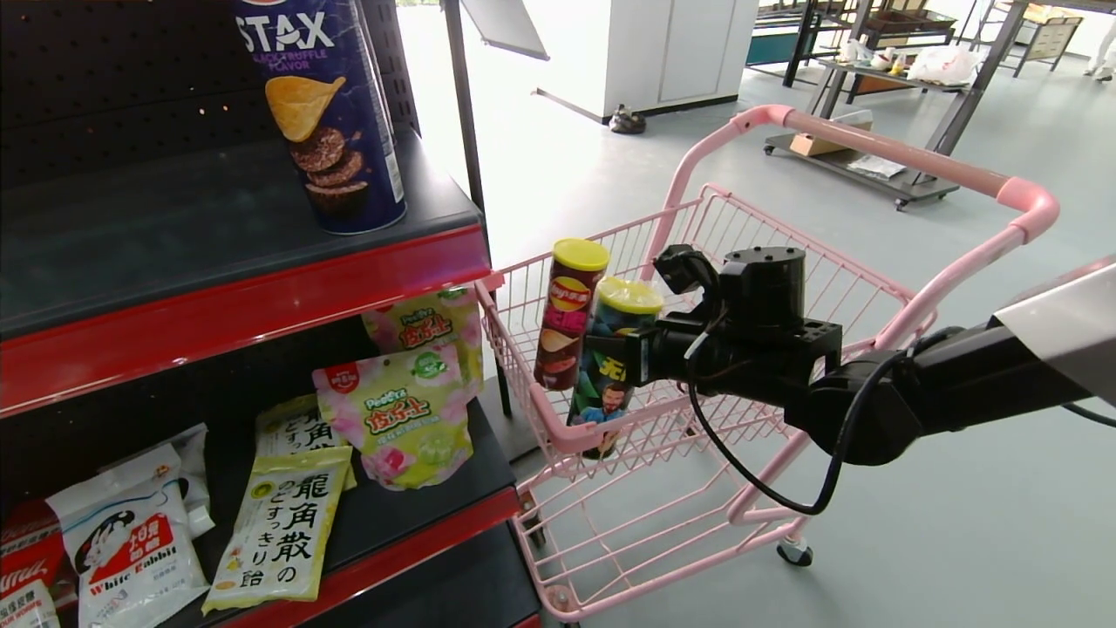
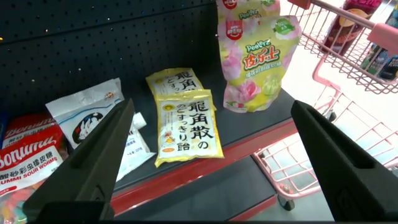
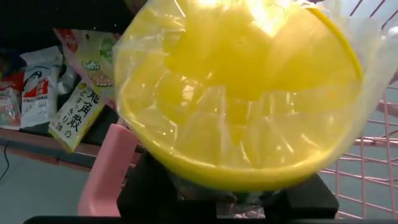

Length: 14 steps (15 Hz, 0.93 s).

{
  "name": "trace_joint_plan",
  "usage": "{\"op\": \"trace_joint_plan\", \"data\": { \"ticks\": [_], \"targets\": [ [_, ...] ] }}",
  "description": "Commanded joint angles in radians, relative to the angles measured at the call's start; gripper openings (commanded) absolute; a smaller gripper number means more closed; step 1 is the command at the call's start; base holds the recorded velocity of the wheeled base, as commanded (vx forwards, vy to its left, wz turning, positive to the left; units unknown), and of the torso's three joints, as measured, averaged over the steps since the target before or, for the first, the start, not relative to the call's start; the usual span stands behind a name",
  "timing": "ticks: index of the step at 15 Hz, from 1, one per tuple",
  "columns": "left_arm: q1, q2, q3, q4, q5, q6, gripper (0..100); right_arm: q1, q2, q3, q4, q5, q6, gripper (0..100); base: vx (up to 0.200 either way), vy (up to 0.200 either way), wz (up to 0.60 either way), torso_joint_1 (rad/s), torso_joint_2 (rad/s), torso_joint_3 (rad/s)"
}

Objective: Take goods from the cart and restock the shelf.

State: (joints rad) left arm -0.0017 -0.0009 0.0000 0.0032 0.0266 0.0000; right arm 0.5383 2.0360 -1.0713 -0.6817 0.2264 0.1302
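Pink wire cart just beside the red-edged shelf, with two crisp cans at the corner nearest the shelf: maroon can upright and, just beside it, dark can, slightly tilted, gripped below its yellow-green lid by the closed fingers of the right gripper. Left gripper with fingers spread wide and holding nothing, hanging before the lower shelf board, above a flat yellow candy bag and near a standing green-pink pouch. Tall blue can upright on the upper board
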Motion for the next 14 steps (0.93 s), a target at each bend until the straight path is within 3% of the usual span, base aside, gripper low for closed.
{"op": "trace_joint_plan", "data": {
  "ticks": [1,6,11,14],
  "targets": [
    [0.0,0.001,0.0,0.0,0.001,0.0,100,0.008,-0.094,-0.007,0.008,-0.001,-0.004,0,0.0,0.0,0.0,0.0,0.0,0.0],
    [0.0,0.001,0.0,0.0,-0.001,0.0,100,0.002,-0.296,-0.026,0.04,-0.001,-0.08,0,0.0,0.0,0.0,0.0,0.0,0.0],
    [0.0,0.001,0.0,0.0,-0.001,0.0,100,-0.034,-0.609,-0.067,0.355,-0.025,-0.21,0,0.0,0.0,0.0,0.0,0.0,0.0],
    [0.0,0.001,0.0,0.0,-0.001,0.0,100,-0.037,-0.853,0.097,0.491,-0.15,-0.208,0,0.0,0.0,0.0,0.0,0.0,0.0]
  ]
}}
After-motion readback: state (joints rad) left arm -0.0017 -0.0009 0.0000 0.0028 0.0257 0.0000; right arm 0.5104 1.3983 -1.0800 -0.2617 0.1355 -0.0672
